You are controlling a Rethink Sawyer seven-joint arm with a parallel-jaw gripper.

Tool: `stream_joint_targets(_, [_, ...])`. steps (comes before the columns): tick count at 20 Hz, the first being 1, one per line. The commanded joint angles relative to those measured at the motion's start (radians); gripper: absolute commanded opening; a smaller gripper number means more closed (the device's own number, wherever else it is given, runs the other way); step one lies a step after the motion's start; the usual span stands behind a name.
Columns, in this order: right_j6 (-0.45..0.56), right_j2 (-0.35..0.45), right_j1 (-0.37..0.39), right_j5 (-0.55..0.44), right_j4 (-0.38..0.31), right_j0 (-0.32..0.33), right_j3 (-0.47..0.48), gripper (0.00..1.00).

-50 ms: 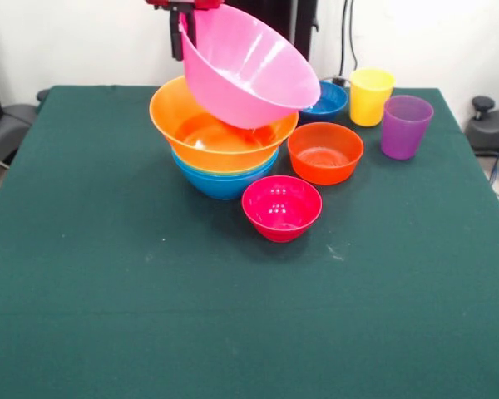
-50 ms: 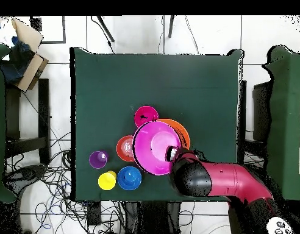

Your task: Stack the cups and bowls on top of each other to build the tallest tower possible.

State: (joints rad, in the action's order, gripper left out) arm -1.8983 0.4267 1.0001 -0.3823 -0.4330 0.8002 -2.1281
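- Pink glossy plastic bowl [image 1: 245, 66] hangs tilted, its rim pinched by the gripper [image 1: 183, 33], over the large orange bowl [image 1: 220, 133] of the tower [image 1: 224, 162].
- Yellow tumbler [image 1: 371, 96] and translucent purple tumbler [image 1: 405, 125] stand near the green table's [image 1: 150, 316] far edge.
- Crimson small bowl [image 1: 281, 208] sits nearest the bare near half.

The pink bowl [image 1: 248, 66], the orange bowl [image 1: 212, 133] and the crimson bowl [image 1: 281, 207] look like glossy smooth plastic with bright highlights, the purple cup [image 1: 405, 125] is translucent plastic, the yellow cup [image 1: 371, 96] opaque, and the table [image 1: 233, 324] wears matt green cloth.
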Motion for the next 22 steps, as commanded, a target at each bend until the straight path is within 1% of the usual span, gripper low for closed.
stream_joint_targets(1, [0.004,0.003,-0.070,0.028,-0.094,-0.053,0.024,0.00])
stream_joint_targets(7, [-0.022,-0.003,-0.078,0.046,-0.103,-0.070,0.020,0.00])
stream_joint_targets(13, [-0.017,-0.002,-0.084,0.036,-0.103,-0.071,0.033,0.00])
stream_joint_targets(21, [0.002,0.012,-0.091,0.026,-0.099,-0.058,0.046,0.00])
stream_joint_targets(22, [0.021,0.025,-0.101,0.020,-0.098,-0.044,0.056,0.00])
